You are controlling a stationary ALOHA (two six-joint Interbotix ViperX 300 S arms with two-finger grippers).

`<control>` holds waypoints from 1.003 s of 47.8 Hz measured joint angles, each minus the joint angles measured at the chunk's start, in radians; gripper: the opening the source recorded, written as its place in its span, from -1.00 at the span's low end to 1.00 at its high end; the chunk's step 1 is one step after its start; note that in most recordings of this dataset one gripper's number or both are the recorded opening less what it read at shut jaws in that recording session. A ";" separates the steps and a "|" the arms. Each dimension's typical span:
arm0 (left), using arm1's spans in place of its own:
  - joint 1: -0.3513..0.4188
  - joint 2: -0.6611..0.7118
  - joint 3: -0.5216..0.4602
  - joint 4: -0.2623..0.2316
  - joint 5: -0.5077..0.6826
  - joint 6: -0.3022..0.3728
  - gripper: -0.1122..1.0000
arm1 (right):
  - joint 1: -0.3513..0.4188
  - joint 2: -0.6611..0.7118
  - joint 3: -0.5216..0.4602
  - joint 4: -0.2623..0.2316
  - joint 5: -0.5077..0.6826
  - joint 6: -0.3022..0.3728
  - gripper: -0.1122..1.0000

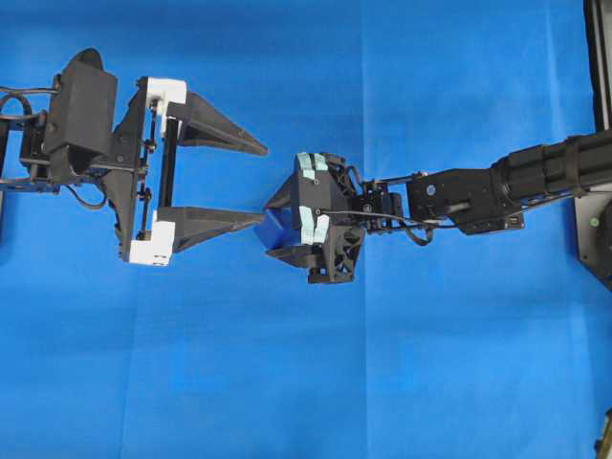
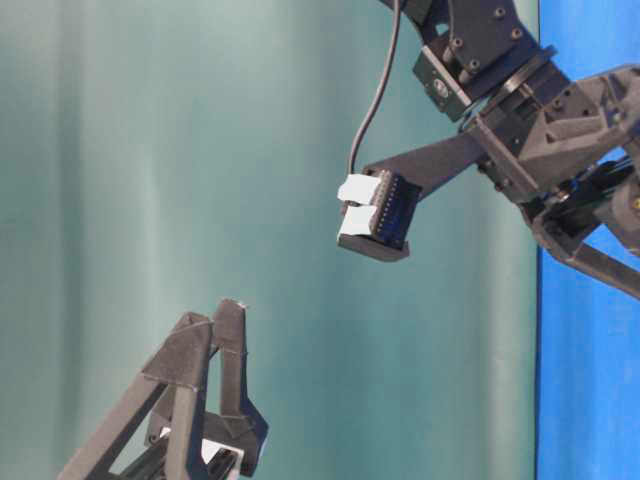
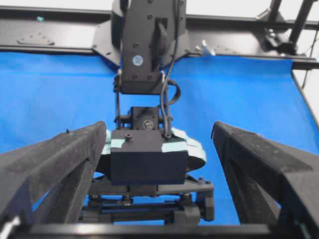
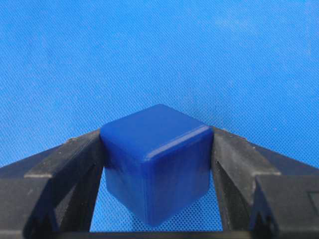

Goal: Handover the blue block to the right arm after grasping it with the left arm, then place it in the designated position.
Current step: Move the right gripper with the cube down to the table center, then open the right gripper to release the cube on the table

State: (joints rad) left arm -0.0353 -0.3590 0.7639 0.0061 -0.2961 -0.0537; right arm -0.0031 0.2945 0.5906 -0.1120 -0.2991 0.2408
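The blue block (image 4: 157, 164) is a small dark navy cube, pinched on two opposite sides between the fingers of my right gripper (image 4: 157, 133). It hangs above the blue cloth. From overhead, the block (image 1: 277, 229) shows at the tip of the right gripper (image 1: 272, 229), near the middle of the table. My left gripper (image 1: 263, 185), with white brackets, stands wide open just left of it. Its lower fingertip (image 1: 258, 218) ends close beside the block, and nothing is between its fingers. In the left wrist view, the right arm (image 3: 144, 159) fills the gap between the left gripper's (image 3: 157, 130) spread fingers and hides the block.
Bright blue cloth (image 1: 402, 382) covers the whole table. A black frame (image 1: 598, 67) runs along the right edge, and black rails (image 3: 60, 35) line the far side in the left wrist view. The table-level view shows a teal backdrop (image 2: 150, 150).
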 measured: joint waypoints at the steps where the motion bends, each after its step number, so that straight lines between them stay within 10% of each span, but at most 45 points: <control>1: 0.000 -0.002 0.000 0.000 0.002 0.000 0.86 | 0.000 0.000 0.000 0.000 0.000 0.000 0.05; 29: 0.000 0.000 -0.014 0.000 0.000 0.000 0.86 | 0.000 0.000 0.000 0.023 0.032 0.000 0.07; 37: 0.000 -0.002 -0.017 0.000 0.000 0.000 0.86 | 0.000 0.002 0.002 0.038 0.049 0.002 0.82; 48: -0.002 0.000 -0.017 0.000 0.000 0.000 0.86 | 0.000 -0.014 0.005 0.046 0.091 0.002 0.68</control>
State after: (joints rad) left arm -0.0368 -0.3590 0.7470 0.0061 -0.2961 -0.0537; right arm -0.0031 0.2807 0.5952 -0.0660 -0.2086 0.2424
